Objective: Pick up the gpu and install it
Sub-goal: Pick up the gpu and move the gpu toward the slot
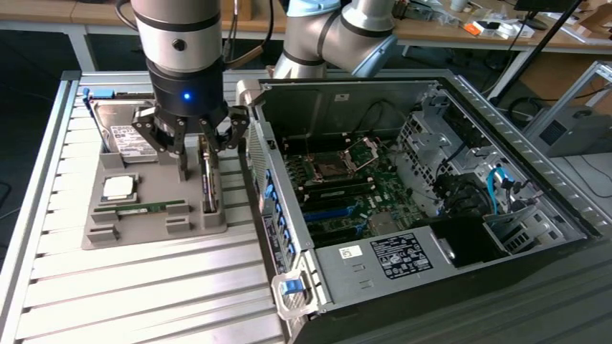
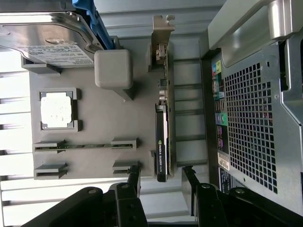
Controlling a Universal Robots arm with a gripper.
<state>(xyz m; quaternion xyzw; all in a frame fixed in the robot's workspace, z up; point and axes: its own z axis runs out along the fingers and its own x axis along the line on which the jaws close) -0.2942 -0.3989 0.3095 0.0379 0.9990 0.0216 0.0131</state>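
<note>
The gpu (image 1: 208, 183) is a thin dark card standing on its long edge in a slot of the grey holder (image 1: 143, 231), close to the open computer case (image 1: 402, 179). In the wrist view the gpu (image 2: 164, 118) shows edge-on, with its silver bracket at the far end. My gripper (image 1: 195, 145) hangs just above the card, open. In the wrist view my gripper (image 2: 162, 182) has its two black fingers (image 2: 134, 182) standing on either side of the card's near end, with gaps on both sides and nothing held.
The holder (image 2: 99, 118) also carries a silver hard drive (image 1: 129, 136) (image 2: 52, 38), a CPU (image 1: 119, 188) (image 2: 57, 109) and a green RAM stick (image 1: 148, 208) (image 2: 83, 146). The case (image 2: 255, 118) lies open with its motherboard (image 1: 345, 193) exposed. All rests on a slatted metal table (image 1: 143, 287).
</note>
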